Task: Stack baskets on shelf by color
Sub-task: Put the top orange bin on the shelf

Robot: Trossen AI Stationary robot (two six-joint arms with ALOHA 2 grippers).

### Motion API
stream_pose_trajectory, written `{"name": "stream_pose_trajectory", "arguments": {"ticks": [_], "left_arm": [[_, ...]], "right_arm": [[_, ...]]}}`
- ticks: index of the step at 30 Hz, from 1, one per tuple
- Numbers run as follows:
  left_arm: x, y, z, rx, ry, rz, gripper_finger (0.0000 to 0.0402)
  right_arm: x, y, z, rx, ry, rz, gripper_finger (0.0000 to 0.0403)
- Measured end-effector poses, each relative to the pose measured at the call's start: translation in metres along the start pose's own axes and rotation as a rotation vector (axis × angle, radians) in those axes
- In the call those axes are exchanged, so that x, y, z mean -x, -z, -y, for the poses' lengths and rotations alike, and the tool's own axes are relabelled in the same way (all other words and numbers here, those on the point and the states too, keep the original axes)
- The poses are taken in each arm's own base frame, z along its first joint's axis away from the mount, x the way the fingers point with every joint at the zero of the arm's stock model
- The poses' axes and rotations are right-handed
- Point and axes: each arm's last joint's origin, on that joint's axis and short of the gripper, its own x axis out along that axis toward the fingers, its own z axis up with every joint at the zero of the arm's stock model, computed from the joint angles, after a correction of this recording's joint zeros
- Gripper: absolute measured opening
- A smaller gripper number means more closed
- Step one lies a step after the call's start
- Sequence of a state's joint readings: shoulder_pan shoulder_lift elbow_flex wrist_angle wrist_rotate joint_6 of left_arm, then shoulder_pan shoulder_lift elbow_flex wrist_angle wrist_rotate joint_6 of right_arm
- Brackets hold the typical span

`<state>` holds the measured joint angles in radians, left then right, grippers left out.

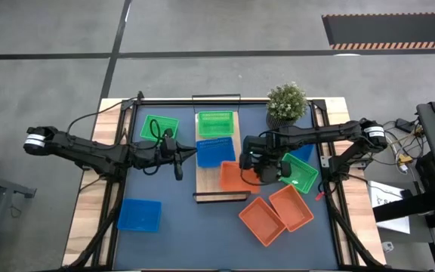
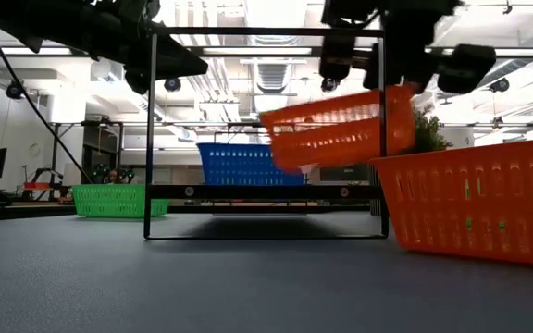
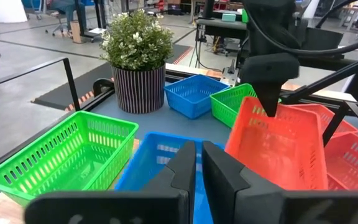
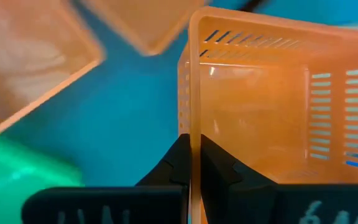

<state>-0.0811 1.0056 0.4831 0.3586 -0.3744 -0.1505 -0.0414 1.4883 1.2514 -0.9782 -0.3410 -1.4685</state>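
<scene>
A red-orange basket (image 1: 232,178) hangs tilted over the near end of the wooden shelf (image 1: 202,187), and my right gripper (image 1: 257,174) is shut on it. A green basket (image 1: 215,122) and a blue basket (image 1: 214,152) sit on the shelf's board. My left gripper (image 1: 178,156) is shut and empty. It hovers just left of the shelf, next to a green basket (image 1: 159,128) on the table. In the left wrist view, its fingers (image 3: 197,163) point over the shelf's blue basket (image 3: 157,158) toward the held orange one (image 3: 278,146). My right gripper pinches the orange basket's right end wall (image 4: 194,112) at its rim, one finger inside the basket and one outside. The fingers come from above, pointing down. The basket (image 2: 336,129) is lifted clear of the shelf and tilted, its free end lower.
Two more orange baskets (image 1: 263,221) (image 1: 291,206) lie near the table's right front. A green basket (image 1: 300,172) lies partly over a blue one (image 1: 303,154), right of the shelf. A blue basket (image 1: 140,215) sits front left. A potted plant (image 1: 286,103) stands at the far edge.
</scene>
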Motion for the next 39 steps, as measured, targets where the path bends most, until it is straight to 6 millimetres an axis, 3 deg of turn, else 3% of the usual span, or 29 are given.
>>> {"name": "stream_pose_trajectory", "arguments": {"ticks": [3, 25, 39], "left_arm": [[0.000, 0.000, 0.000, -0.003, 0.000, 0.000, 0.0011], [0.000, -0.003, 0.000, -0.047, 0.003, 0.028, 0.0011], [0.000, -0.003, 0.000, -0.052, 0.002, 0.025, 0.0011]], "right_arm": [[0.000, 0.000, 0.004, -0.085, 0.037, 0.005, 0.0009], [0.004, -0.003, 0.007, -0.108, 0.059, 0.009, 0.0012], [0.014, -0.006, 0.007, -0.141, 0.085, 0.002, 0.0127]]}}
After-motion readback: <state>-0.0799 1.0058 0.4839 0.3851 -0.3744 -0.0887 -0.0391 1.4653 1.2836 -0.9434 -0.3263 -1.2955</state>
